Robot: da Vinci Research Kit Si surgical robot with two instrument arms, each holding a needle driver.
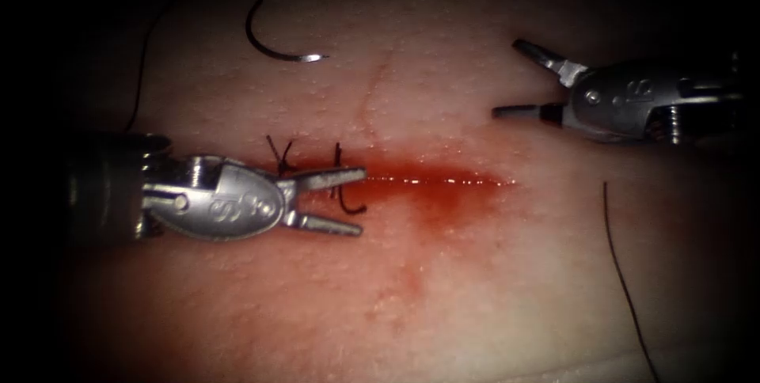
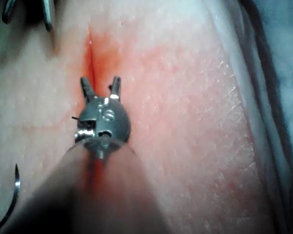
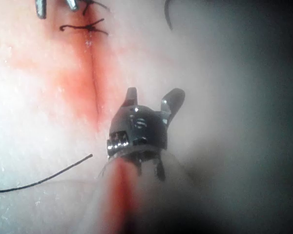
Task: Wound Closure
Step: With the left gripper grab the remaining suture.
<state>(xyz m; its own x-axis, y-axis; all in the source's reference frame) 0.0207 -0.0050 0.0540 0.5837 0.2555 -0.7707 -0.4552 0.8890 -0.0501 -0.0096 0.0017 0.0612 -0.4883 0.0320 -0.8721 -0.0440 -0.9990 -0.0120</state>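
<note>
Left tool (image 1: pixel 348 201) over stitched end of cut (image 1: pixel 443 181), jaws spread wide, holding nothing; upper jaw lies across second stitch (image 1: pixel 342 185). Right tool (image 1: pixel 518 78) near right end of cut, jaws gaping, empty. Needle (image 1: pixel 273 43) loose on tissue (image 1: pixel 475 288) above cut, not in tissue, thread (image 1: pixel 138 74) trailing from it. Red fluid (image 1: pixel 443 193) along cut. Loose thread piece (image 1: pixel 625 280) lies on tissue right of cut.

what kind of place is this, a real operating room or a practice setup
Most likely a bench practice setup. The tissue is a bare slab with a cut in red fluid, two finished stitches at its left end. The left tool and right tool hold nothing, jaws open; the needle lies loose on the tissue.
</note>
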